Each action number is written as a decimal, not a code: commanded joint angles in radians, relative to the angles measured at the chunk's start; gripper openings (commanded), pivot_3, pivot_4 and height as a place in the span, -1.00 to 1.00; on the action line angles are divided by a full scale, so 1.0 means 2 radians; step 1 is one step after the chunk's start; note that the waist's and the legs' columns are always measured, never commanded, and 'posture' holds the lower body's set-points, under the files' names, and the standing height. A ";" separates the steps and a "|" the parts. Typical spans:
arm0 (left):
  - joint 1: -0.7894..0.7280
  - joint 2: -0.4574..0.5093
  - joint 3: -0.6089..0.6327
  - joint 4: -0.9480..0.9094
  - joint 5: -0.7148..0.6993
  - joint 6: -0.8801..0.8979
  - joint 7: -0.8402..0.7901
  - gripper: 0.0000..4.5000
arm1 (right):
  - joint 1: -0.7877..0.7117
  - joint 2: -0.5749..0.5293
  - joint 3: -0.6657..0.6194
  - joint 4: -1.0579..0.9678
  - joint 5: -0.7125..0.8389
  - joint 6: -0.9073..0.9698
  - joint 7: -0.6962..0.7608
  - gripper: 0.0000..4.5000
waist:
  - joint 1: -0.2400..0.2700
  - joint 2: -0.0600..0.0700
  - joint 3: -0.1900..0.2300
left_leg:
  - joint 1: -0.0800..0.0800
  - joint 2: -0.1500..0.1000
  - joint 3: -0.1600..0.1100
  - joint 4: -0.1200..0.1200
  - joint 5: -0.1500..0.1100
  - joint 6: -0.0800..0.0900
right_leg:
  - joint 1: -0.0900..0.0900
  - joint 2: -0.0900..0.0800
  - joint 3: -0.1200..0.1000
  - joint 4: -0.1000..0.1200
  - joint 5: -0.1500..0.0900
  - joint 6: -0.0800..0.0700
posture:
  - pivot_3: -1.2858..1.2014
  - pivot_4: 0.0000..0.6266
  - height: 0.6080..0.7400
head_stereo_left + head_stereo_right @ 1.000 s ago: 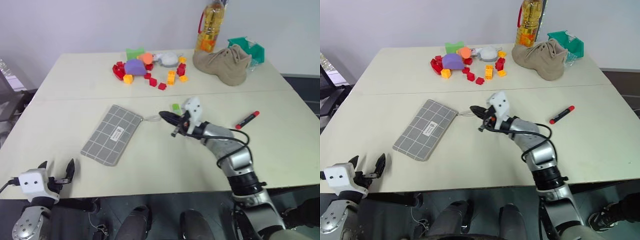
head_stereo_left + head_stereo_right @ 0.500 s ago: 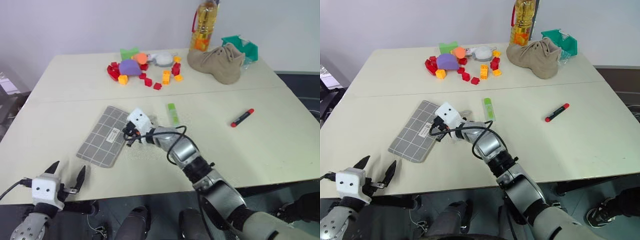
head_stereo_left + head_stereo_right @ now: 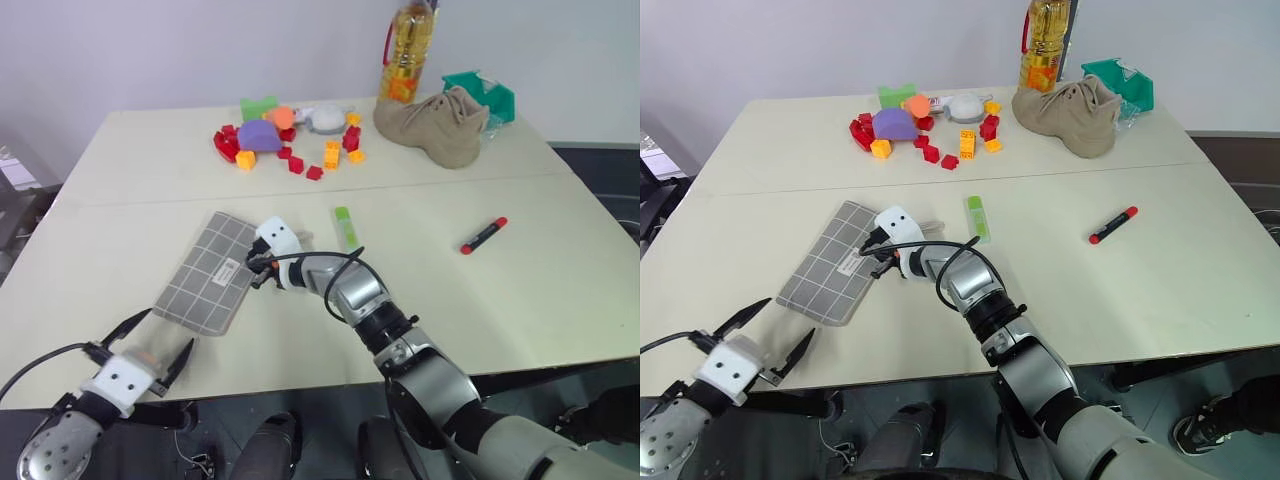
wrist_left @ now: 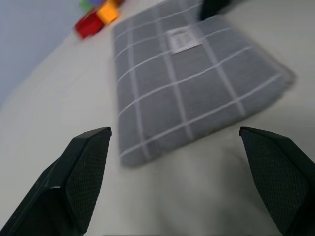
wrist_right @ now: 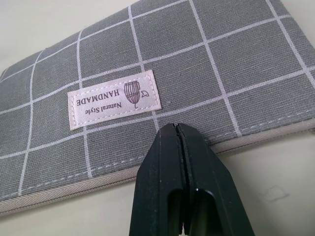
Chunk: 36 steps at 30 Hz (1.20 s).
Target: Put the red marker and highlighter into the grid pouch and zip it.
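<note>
Lying flat, grid pouch (image 3: 211, 272), right gripper (image 5: 176, 129) jaws clenched at its zipper edge, left gripper (image 4: 179, 182) jaws released.

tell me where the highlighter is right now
In the head views the highlighter lies loose on the table near its middle, just right of the grid pouch and the shut right gripper, well left of the red marker.

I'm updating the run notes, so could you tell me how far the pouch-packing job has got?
Nothing is packed yet. The red marker and the highlighter lie on the table, outside the grid pouch. The shut right end effector is at the pouch's zipper edge; the left end effector is open. Opening, loading and zipping remain.
</note>
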State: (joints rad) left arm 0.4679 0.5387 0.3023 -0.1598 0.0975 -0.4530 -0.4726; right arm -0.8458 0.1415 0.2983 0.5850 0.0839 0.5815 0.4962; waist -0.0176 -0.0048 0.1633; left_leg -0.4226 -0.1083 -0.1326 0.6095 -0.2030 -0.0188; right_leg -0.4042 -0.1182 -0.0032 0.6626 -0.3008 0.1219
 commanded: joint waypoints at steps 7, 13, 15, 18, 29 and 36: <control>-0.063 0.032 -0.037 0.060 0.137 -0.052 0.078 1.00 | 0.013 0.019 0.001 -0.023 -0.001 0.006 -0.011 -0.99 | 0.003 0.001 -0.001 | 0.001 0.000 0.000 0.000 0.000 0.000 | 0.000 0.000 0.000 0.001 0.000 0.000 | 0.03 -0.52 1.00; -0.083 0.021 -0.059 0.053 0.187 -0.033 0.120 1.00 | 0.029 0.023 0.001 -0.036 0.003 0.007 -0.018 -0.99 | 0.002 0.002 -0.001 | 0.001 0.000 0.000 0.000 0.000 0.000 | 0.001 0.000 0.000 0.002 0.000 0.000 | 0.03 -0.52 1.00; -0.085 0.019 -0.067 0.050 0.203 -0.025 0.130 1.00 | 0.031 0.026 0.001 -0.043 0.007 0.010 -0.018 -0.99 | 0.002 0.003 -0.002 | 0.002 0.000 0.000 0.000 0.000 0.000 | 0.001 0.000 0.000 0.002 0.000 0.000 | 0.03 -0.52 1.00; -0.092 0.017 -0.077 0.044 0.216 -0.010 0.138 0.76 | 0.031 0.029 0.000 -0.047 0.012 0.012 -0.018 -1.00 | 0.003 0.003 -0.002 | 0.002 0.000 0.000 0.000 0.000 0.000 | 0.001 0.000 0.000 0.002 0.000 0.000 | 0.03 -0.52 1.00; -0.118 0.019 -0.065 0.027 0.169 0.021 0.141 -0.99 | 0.022 0.009 0.000 -0.079 0.011 -0.040 -0.008 -1.00 | 0.000 0.005 -0.003 | 0.002 0.000 0.000 0.000 0.000 0.000 | 0.001 0.000 0.000 0.002 0.000 0.000 | 0.03 -0.52 1.00; -0.145 0.008 -0.061 0.015 0.112 0.033 0.134 -1.00 | 0.038 -0.036 -0.035 -0.180 0.048 -0.045 0.039 -0.41 | 0.002 0.005 -0.003 | 0.002 0.000 0.000 -0.001 0.000 0.000 | 0.000 0.000 0.000 0.002 0.000 0.000 | 0.03 -0.52 1.00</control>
State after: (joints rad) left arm 0.1898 0.5577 0.1635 -0.1001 0.3648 -0.3929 -0.1993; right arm -0.7712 0.0811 0.2608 0.2984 0.1536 0.4954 0.5598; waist -0.0144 0.0045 0.1580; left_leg -0.4195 -0.1084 -0.1335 0.6087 -0.2023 -0.0196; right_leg -0.4034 -0.1177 -0.0030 0.6655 -0.3007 0.1224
